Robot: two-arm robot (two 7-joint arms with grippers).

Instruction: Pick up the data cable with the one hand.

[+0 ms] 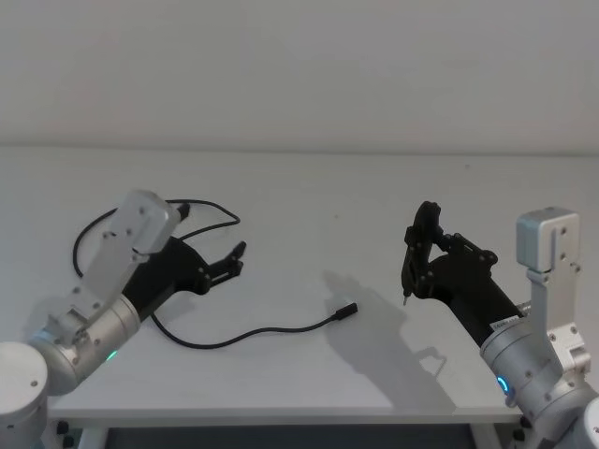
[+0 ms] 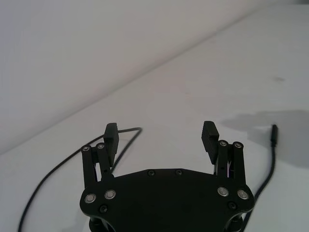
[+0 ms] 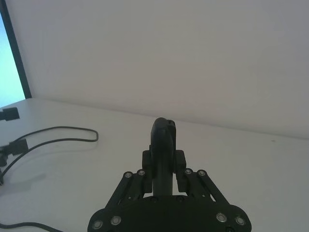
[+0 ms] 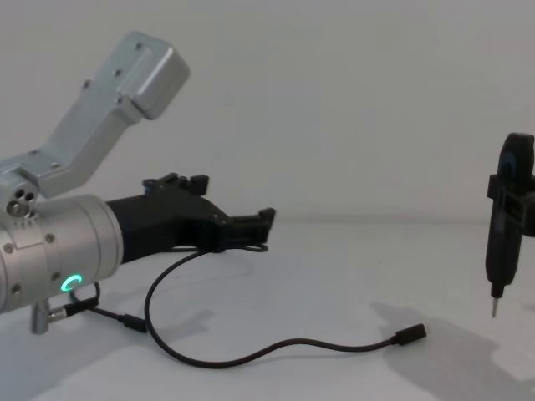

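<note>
1. The left gripper (image 1: 236, 260) is hovering, fingers (image 2: 210, 133) spread wide, holding nothing.
2. The cable (image 1: 271, 329) is lying on the table (image 1: 309, 206), one end at 4 o'clock from those fingers.
3. The right gripper (image 3: 164, 159) is squeezing a tool (image 3: 163, 130).

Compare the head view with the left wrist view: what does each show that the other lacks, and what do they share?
Head view's extras: the right gripper, closed on a slim black tool with a pin tip, over the table's right side. Left wrist view's extras: the ribbed pads of the open left gripper, nothing between them. Shared: the left gripper, the data cable, its plug, the white table.
</note>
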